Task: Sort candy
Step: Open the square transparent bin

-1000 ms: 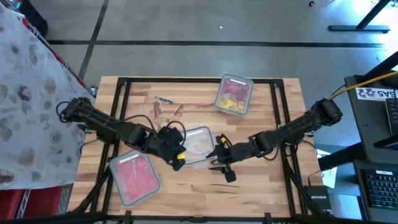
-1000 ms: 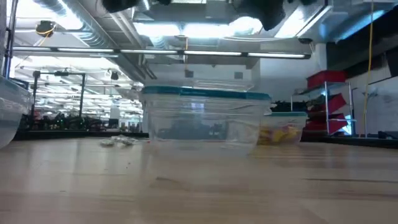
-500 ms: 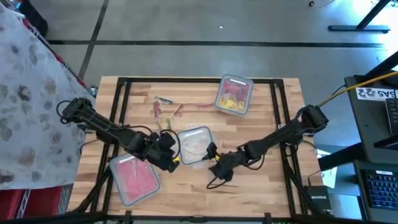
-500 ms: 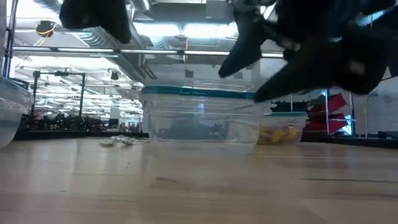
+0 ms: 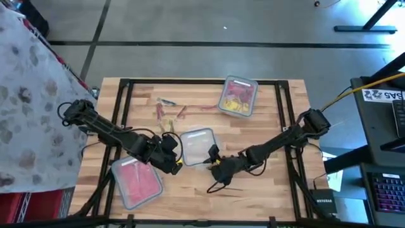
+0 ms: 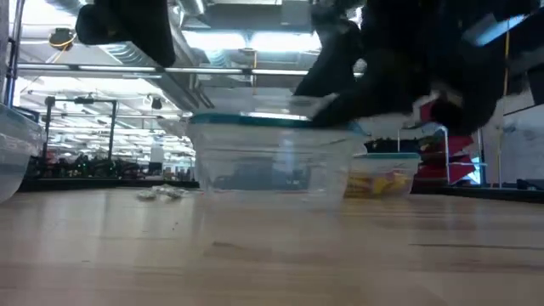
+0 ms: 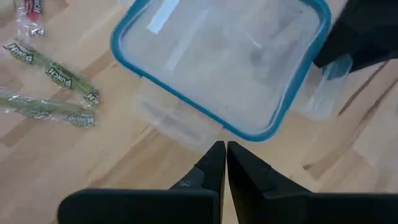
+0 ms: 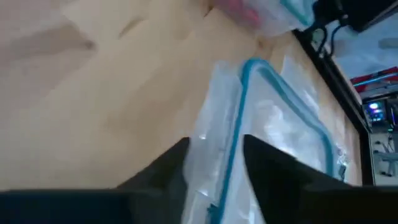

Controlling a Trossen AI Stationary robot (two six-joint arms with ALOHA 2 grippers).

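A clear container (image 5: 197, 145) with a teal-rimmed lid (image 7: 224, 62) stands at the table's middle. My right gripper (image 8: 214, 165) is at its near right corner, shut on it. My left gripper (image 7: 225, 163) is shut and hovers at its near left side (image 5: 175, 163). Loose candy (image 5: 168, 113) in green and red wrappers lies on the wood at the far left of the container. Yellow and red candy fills a container (image 5: 238, 96) at the far edge. Red and pink candy fills another (image 5: 136, 182) at the near left. My left gripper's shut fingertips end at the container's near left wall (image 7: 186, 134); I cannot tell whether they touch it. My right gripper has the container's near right corner (image 8: 224, 149), rim and lid edge, between its two fingers. It comes low from the table's near right. The container's base stays on the table.
A black frame (image 5: 190, 81) runs around the tabletop. Bare wood lies along the near edge and at the right. A large patterned cloth (image 5: 31, 95) is beyond the left edge. Desks with equipment (image 5: 386, 126) stand off the table's right.
My right gripper has dropped and moved toward the table's left, onto the container's near right corner. My left gripper has drawn back from over the container toward the near left. The container has shifted slightly to the left.
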